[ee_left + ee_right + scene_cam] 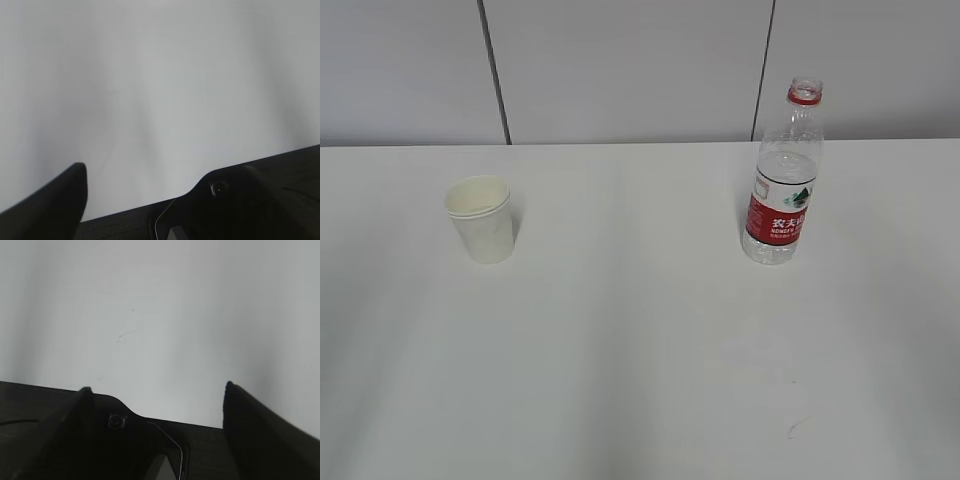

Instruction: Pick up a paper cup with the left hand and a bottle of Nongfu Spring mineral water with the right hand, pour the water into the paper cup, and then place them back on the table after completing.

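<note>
Right gripper [155,395], right wrist view: two black fingers spread wide apart, nothing between them, only bare white matte surface [160,315] with a faint scratch below. No bottle or cup in this view.

Left gripper [145,175], left wrist view: one black finger at lower left and the dark body at lower right are all that show; the second finger is not clear, so I cannot tell whether it's apart or together. Nothing held that I can see. Bare surface ahead.

Exterior view: neither arm in frame. Small cream-white tapered paper cup [480,218] stands upright on the left of the surface [640,380]. Looks like two nested rims, can't confirm. Inside not visible enough to say empty or filled. Clear plastic Nongfu Spring bottle with red label [783,175] stands upright on the right, well apart from the cup, cap off, only the red ring at the neck. Water level hard to read.

Progress, my read: job finished. Both picks, pour and put-down all done.
</note>
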